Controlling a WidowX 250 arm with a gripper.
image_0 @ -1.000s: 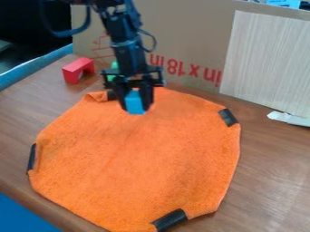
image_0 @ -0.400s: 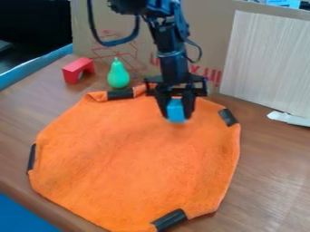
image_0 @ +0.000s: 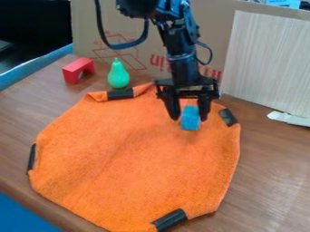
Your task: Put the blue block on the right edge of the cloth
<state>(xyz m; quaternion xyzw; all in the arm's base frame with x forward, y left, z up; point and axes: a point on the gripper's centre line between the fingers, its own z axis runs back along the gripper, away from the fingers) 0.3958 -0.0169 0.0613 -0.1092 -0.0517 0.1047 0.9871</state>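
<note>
The gripper (image_0: 190, 119) is over the upper right part of the orange cloth (image_0: 139, 158), its fingers spread to either side of the blue block (image_0: 190, 121). Narrow gaps show between the fingers and the block, and orange cloth shows above it between them. The block appears upright on the cloth, to the left of the black strip at the cloth's upper right edge.
A green pear-shaped toy (image_0: 118, 74) and a red arch block (image_0: 78, 70) stand behind the cloth at the upper left. Cardboard (image_0: 212, 27) and a pale panel (image_0: 266, 63) rise at the back. A white scrap (image_0: 289, 118) lies at the right.
The gripper and blue block have moved right and slightly toward the camera. The fingers have spread apart from the block. The green toy, partly hidden at first, is in full view.
</note>
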